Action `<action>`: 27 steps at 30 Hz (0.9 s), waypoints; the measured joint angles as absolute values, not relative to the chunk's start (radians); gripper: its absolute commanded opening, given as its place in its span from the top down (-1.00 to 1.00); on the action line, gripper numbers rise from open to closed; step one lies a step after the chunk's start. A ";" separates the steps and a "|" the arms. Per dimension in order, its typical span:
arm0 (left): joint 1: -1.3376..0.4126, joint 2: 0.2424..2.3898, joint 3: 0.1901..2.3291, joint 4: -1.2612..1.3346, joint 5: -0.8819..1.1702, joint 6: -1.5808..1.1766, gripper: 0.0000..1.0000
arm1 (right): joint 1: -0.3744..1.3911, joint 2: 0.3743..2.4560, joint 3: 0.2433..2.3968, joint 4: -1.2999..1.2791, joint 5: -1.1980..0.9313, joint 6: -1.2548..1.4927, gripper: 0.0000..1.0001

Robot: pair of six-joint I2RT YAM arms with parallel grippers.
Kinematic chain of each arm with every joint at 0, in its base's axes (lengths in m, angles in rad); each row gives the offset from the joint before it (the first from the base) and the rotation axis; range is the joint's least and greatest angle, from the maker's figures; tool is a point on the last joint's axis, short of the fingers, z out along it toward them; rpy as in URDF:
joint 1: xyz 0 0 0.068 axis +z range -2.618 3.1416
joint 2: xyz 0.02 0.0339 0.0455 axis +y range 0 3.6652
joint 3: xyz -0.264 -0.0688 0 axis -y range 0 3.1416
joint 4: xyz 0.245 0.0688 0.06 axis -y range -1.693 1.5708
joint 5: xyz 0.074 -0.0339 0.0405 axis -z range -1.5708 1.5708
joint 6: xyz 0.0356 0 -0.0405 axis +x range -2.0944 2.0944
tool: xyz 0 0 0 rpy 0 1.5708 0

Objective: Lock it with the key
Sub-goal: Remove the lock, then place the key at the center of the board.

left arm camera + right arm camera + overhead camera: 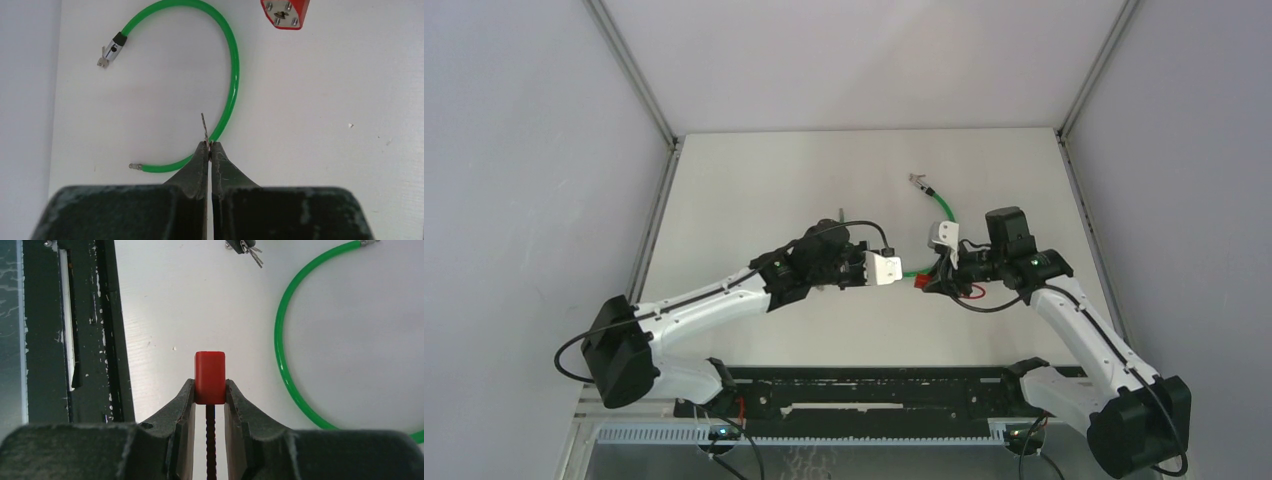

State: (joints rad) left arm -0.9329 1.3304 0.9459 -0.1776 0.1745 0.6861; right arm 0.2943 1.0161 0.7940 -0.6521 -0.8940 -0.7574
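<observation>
My right gripper (936, 272) (210, 386) is shut on the red padlock body (210, 375), held above the table; a dark red cord hangs from it between the fingers. My left gripper (886, 268) (209, 145) is shut on a thin metal key (203, 129), blade edge-on and pointing forward. The padlock shows in the left wrist view (285, 12) ahead of the key, apart from it, its keyhole face toward me. In the top view the two grippers face each other a short gap apart, with the padlock (921, 283) between them.
A green cable (946, 208) (231, 75) (282, 355) lies curved on the white table; one end has a black and silver plug (112, 49), the other a small metal tip (135, 166). A black slotted rack (864, 400) (75, 330) runs along the near edge.
</observation>
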 measured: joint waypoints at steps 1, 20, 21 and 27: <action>-0.933 1.330 0.946 -0.179 0.170 0.689 1.00 | 0.294 1.016 0.794 -0.658 -0.894 -0.757 1.00; -0.887 1.335 0.925 -0.427 0.238 0.780 0.84 | 0.459 1.150 0.794 -0.396 -0.626 -0.457 1.00; -0.887 1.357 0.925 -0.421 0.230 0.787 0.82 | 0.466 1.161 0.794 -0.385 -0.611 -0.445 1.00; -0.887 1.506 0.925 -0.362 0.152 0.795 0.79 | 0.465 1.167 0.794 -0.346 -0.551 -0.416 1.00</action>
State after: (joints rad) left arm -0.8867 1.5059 0.9245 -0.3618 0.1516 0.7948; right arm 0.4652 1.1671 0.7944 -0.3462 -0.5510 -0.4164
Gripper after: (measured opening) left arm 0.098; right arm 0.298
